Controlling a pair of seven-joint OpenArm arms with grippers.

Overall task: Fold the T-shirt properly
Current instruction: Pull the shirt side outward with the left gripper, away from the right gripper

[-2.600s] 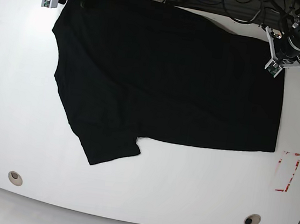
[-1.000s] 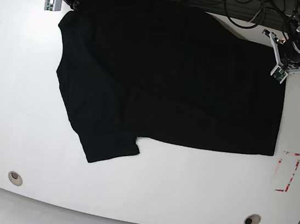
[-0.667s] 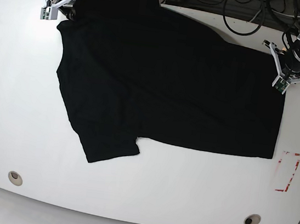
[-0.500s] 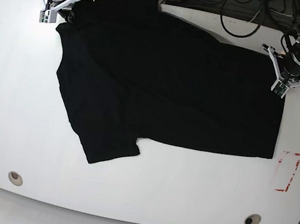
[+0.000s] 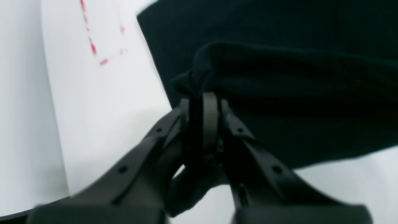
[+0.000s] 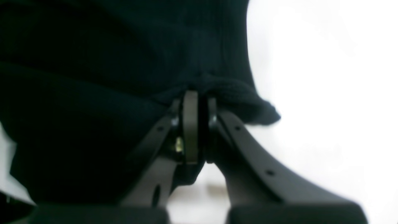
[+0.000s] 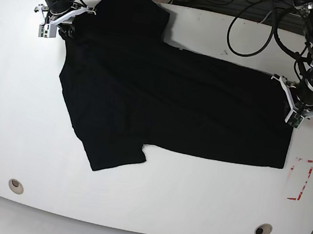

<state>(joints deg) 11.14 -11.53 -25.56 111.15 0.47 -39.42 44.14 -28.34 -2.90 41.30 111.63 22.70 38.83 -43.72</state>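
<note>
White table is carrying the black T-shirt, which is lying mostly flat and spreading between the two claws, far edge lifted. Left gripper is pinching a bunched corner of cloth, jaws pressed together on it; the rest of the shirt is running away above and to its right in the wrist view, red table-top markings off to its upper left. In the base view the left gripper is sitting at the shirt's right edge. Right gripper is also clamping a ribbed hem fold, cloth hanging above and left of it, bare table to its right; in base it is holding the far-left corner. Both corner grips are probably for laying the shirt out flat. Near sleeve is jutting toward the front edge. Plenty of bare table is lying in front of the near hem, so room for pulling forward looks good
</note>
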